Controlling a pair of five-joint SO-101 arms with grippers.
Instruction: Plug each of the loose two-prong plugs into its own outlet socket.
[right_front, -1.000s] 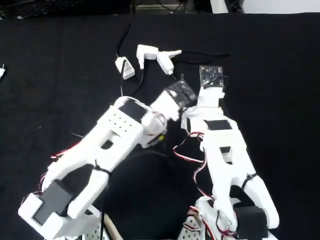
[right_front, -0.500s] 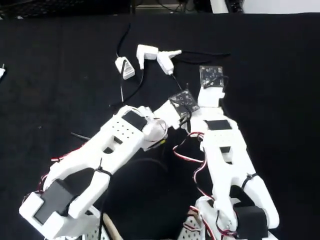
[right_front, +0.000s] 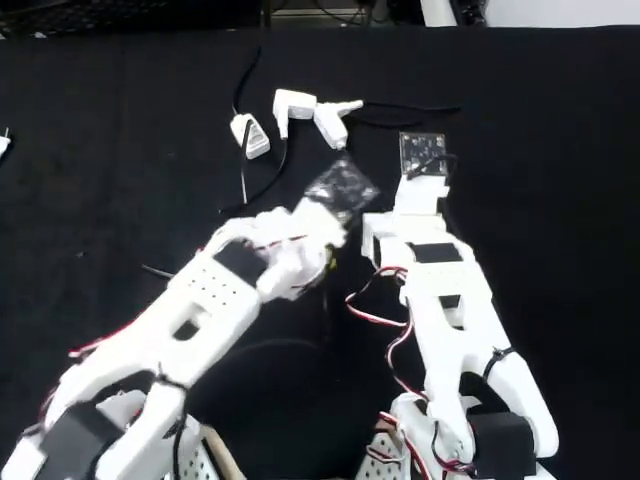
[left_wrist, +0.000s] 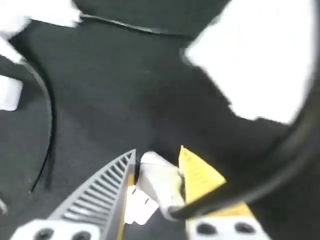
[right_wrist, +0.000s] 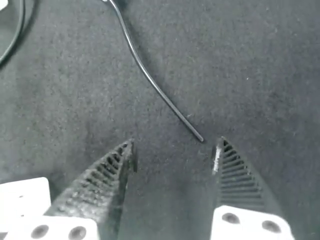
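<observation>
Your left gripper (left_wrist: 157, 152) clamps a white plug (left_wrist: 160, 182) tight between its fingers, black cable (left_wrist: 270, 170) trailing, at mid-table (just near of the white connector pieces (right_front: 293, 105)). To its right, your right gripper (right_wrist: 175, 145) gapes wide over the black cloth (right_wrist: 250, 60), holding nothing.

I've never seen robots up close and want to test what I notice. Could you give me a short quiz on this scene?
1. True or false: the right claw is gripping a plug.
2. What does the left claw hold? A) a white plug B) a screwdriver C) nothing
3. Fill in: a thin black ____ lies on the cloth near the right claw.
Key: 1 false, it is open and empty; 2 A; 3 cable.
</observation>
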